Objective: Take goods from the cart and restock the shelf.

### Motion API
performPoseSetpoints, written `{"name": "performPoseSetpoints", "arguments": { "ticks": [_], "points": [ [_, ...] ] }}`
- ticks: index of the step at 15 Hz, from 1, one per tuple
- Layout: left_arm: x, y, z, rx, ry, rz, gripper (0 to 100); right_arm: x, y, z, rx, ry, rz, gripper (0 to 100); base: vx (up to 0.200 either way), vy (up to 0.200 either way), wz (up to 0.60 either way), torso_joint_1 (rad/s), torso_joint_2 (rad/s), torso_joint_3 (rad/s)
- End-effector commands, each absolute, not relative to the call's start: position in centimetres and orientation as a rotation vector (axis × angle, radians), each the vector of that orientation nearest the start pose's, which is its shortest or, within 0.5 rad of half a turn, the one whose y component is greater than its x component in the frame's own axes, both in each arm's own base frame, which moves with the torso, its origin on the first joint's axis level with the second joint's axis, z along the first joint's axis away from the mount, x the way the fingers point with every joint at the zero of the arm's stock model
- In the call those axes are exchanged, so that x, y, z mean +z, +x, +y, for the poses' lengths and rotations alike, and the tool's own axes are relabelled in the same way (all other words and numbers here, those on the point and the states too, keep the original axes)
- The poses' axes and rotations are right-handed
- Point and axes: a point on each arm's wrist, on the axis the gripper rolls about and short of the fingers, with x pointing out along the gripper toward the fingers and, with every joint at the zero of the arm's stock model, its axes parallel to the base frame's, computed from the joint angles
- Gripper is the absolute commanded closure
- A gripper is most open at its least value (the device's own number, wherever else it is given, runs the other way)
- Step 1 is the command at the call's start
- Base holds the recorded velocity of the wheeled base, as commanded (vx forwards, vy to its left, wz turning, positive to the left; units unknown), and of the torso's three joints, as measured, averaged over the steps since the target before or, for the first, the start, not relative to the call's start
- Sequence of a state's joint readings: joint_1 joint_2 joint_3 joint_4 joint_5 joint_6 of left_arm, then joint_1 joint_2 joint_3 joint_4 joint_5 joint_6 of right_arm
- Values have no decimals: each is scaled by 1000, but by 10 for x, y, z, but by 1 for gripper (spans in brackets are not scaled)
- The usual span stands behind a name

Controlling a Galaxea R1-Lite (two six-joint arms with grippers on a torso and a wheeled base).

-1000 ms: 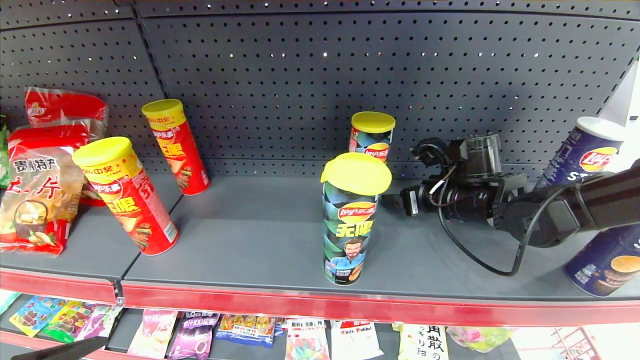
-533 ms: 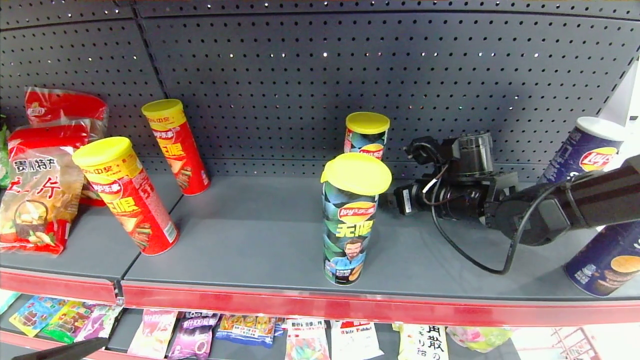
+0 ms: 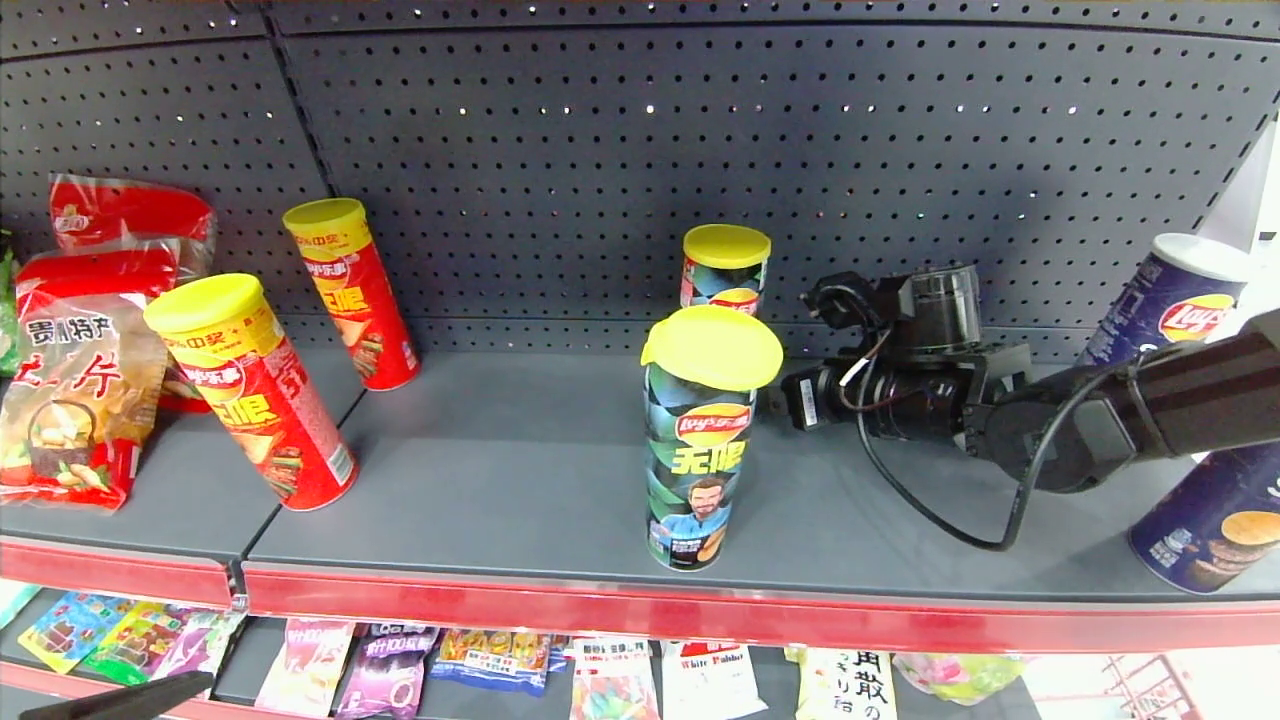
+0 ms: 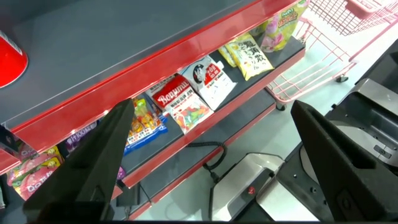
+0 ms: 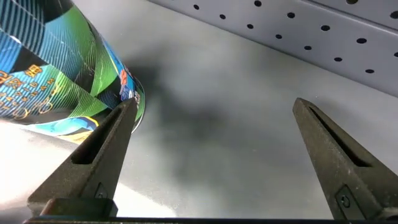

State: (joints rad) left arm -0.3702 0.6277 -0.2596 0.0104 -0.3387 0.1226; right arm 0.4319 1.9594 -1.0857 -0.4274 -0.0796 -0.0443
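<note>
The shelf (image 3: pixel 500 470) is a grey deck, closed at the back by a perforated panel (image 3: pixel 600 150) and edged in front by a red lip (image 3: pixel 700 610). Its widest bare stretch lies mid-deck, between the front red can (image 3: pixel 250 390) and the front green can (image 3: pixel 700 440), which stands upright near the lip. A rear red can (image 3: pixel 352 292) stands farther back on the left.

The rear green can (image 3: pixel 725 268) stands close to the back panel, behind the front green one. The right arm (image 3: pixel 1150 410) reaches in over the deck from the right, with its cable (image 3: pixel 930 510) looping down toward the deck. It lies between the green cans and two blue cans: a rear blue can (image 3: pixel 1170 300) and a front blue can (image 3: pixel 1215 520) at the right end.

The right end effector (image 5: pixel 212 104) is spread wide with bare deck between its fingers. The rear green can sits just outside one finger; whether they touch cannot be told.

Snack bags (image 3: pixel 75 390) crowd the far left. The left end effector (image 4: pixel 211 106) is spread wide with nothing in it. Beyond it are packets (image 4: pixel 193 99) on a lower shelf and the pink wire cart (image 4: pixel 323 62).
</note>
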Motion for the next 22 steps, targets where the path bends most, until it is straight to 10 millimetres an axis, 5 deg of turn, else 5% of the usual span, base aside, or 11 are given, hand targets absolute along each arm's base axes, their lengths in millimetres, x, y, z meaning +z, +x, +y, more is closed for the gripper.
{"name": "performPoseSetpoints", "arguments": {
  "ticks": [1, 11, 21, 22],
  "points": [
    [147, 36, -22, -723, 122, 342, 0, 148, 342, 157, 360, -158, 426, 0, 0, 0, 0, 0, 0, 0],
    [147, 39, -23, -728, 125, 355, 0, 165, 333, 148, 320, -148, 387, 0, 0, 0, 0, 0, 0, 0],
    [157, 92, -43, -683, 151, 468, 0, 189, 206, 102, 351, -147, 345, 0, 0, 0, 0, 0, 0, 0],
    [155, 103, -47, -680, 153, 481, 0, 192, 181, 98, 392, -143, 316, 0, 0, 0, 0, 0, 0, 0]
  ]
}}
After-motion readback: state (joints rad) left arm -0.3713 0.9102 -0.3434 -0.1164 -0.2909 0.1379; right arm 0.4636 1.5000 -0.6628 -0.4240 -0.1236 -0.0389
